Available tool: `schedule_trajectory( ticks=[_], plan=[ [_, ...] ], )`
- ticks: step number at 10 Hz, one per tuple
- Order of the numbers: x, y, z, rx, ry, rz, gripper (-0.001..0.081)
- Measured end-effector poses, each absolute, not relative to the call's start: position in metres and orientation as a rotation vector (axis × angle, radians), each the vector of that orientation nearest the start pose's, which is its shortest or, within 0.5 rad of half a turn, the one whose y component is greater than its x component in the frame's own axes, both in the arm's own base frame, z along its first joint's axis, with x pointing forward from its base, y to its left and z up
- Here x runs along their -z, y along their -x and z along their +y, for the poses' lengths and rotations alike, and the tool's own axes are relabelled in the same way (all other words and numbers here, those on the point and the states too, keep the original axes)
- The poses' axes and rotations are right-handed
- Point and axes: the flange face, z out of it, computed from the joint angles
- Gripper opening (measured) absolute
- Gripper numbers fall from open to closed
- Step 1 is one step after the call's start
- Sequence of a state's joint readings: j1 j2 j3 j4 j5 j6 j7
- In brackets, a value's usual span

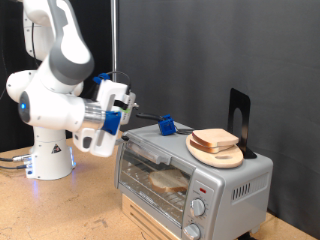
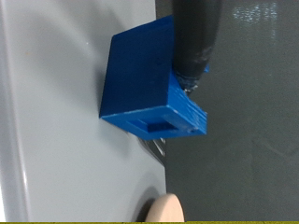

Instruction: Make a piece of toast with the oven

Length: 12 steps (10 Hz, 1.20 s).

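Observation:
The silver oven stands at the exterior view's right with its glass door up. Through the glass a pale slice, the piece of toast, lies on the wire rack. My gripper hovers by the oven's upper left corner, pointing across its top. A blue block sits on the oven top, with a thin black rod running from it toward the hand. The wrist view shows that blue block close up on the grey oven top, with a dark cylinder against it. My fingers do not show there.
A round wooden plate with stacked bread slices rests on the oven top toward the exterior view's right, in front of a black stand. The plate's edge shows in the wrist view. Two knobs are at the oven's front right.

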<state>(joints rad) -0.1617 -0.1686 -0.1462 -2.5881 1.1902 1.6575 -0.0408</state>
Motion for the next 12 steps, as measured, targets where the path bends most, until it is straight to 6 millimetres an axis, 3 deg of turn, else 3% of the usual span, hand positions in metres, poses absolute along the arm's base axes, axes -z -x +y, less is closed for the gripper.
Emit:
schedule_trajectory(
  ticks=[6, 9, 12],
  plan=[
    [-0.373, -0.4, -0.103, -0.462, 1.654, 0.872, 0.0682],
    [-0.378, -0.401, -0.099, -0.466, 1.585, 0.837, 0.0682],
    [-0.411, -0.422, -0.117, -0.431, 1.443, 0.75, 0.0682]
  ],
)
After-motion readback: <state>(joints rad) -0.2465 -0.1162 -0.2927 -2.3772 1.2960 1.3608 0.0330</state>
